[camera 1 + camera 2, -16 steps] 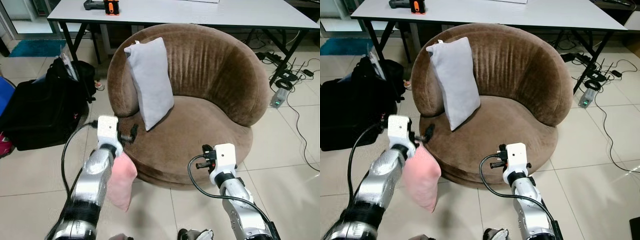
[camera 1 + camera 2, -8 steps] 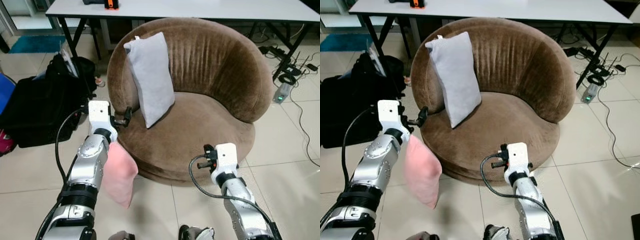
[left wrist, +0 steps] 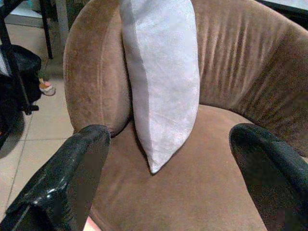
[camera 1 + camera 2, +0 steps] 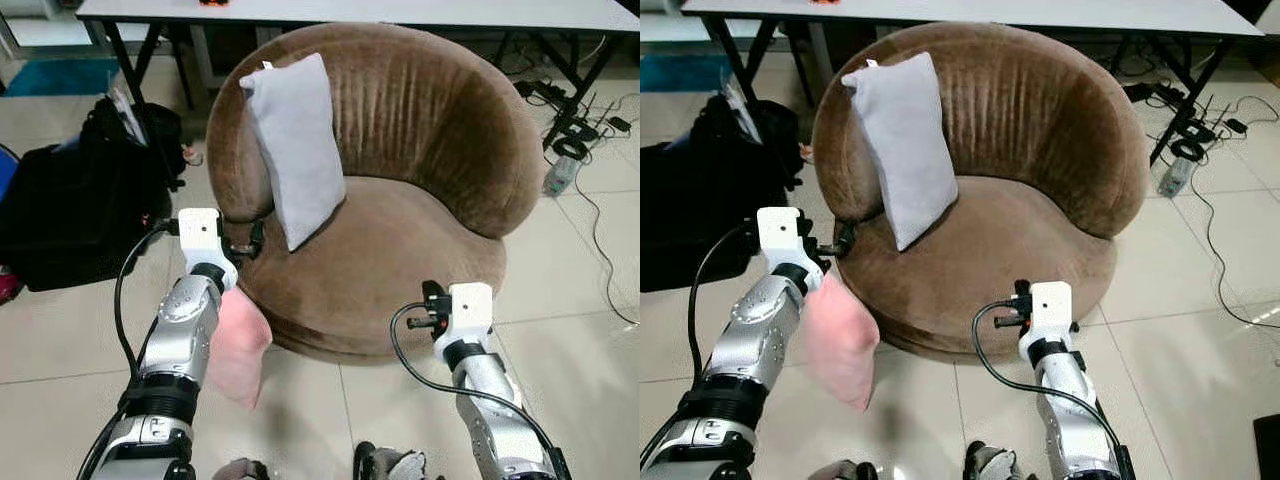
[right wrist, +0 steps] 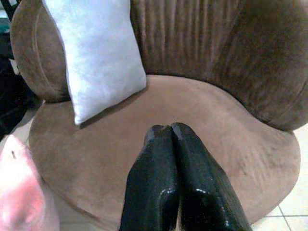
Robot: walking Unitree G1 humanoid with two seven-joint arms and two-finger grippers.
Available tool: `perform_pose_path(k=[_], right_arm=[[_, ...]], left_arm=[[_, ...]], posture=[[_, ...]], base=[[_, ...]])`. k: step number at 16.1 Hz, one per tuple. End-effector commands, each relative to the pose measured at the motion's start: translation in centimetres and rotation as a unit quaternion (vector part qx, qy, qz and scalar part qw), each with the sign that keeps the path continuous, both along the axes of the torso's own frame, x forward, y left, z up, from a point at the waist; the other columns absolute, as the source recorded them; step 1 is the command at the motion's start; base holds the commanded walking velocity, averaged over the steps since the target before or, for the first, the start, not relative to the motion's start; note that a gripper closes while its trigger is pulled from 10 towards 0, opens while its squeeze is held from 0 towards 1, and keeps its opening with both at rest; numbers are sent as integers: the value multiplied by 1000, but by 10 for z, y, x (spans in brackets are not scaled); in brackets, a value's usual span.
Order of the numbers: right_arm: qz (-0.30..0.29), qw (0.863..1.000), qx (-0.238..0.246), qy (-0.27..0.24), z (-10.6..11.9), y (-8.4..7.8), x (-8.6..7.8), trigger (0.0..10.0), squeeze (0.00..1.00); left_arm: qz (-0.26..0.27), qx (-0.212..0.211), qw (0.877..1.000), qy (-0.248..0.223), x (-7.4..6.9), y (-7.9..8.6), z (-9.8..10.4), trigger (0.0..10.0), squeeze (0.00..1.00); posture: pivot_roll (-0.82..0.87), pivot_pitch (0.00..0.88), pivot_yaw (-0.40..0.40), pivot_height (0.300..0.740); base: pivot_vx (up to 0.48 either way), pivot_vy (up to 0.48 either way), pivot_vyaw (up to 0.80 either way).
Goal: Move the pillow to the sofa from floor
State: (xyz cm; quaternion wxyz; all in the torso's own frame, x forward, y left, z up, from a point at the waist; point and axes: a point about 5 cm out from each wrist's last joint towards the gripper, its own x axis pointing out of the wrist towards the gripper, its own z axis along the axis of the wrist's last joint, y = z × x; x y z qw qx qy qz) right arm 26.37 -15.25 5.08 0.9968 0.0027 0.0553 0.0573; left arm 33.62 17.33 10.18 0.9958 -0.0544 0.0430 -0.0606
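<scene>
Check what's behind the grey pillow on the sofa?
The grey pillow leans upright against the brown sofa's backrest and left armrest. Only that upholstery shows around it; whatever lies directly behind is covered.

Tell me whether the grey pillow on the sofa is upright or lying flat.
Upright: the grey pillow stands on one corner, leaning against the brown sofa backrest.

Left gripper (image 3: 168,159) raised, fingers spread — right gripper (image 5: 171,137) low, fingers together.

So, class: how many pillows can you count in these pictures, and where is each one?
2. A grey pillow stands propped against the back of the brown sofa. A pink pillow hangs beside the left arm, off the sofa's front edge. Others could be hidden.
</scene>
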Motion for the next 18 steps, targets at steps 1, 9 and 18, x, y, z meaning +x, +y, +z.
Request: perform_pose_path(k=[1,9,18], right_arm=[[-8,1000,7,-3,2,-5,-1,10000,0],[-9,1000,-2,6,0,-8,-7,10000,0],[-9,1000,-5,7,2,-8,-8,10000,0]], left_arm=[[1,-3,1000,5,-2,-1,-3,10000,0],[3,-5,1000,7,-1,-1,-4,10000,0],[-1,-3,1000,6,-7,-5,-6,10000,0]], posture=[[-113,187,-41,740],[-130,206,-46,740],[-133,239,-53,740]], base=[[0,0,0],[0,0,0],[0,0,0]])
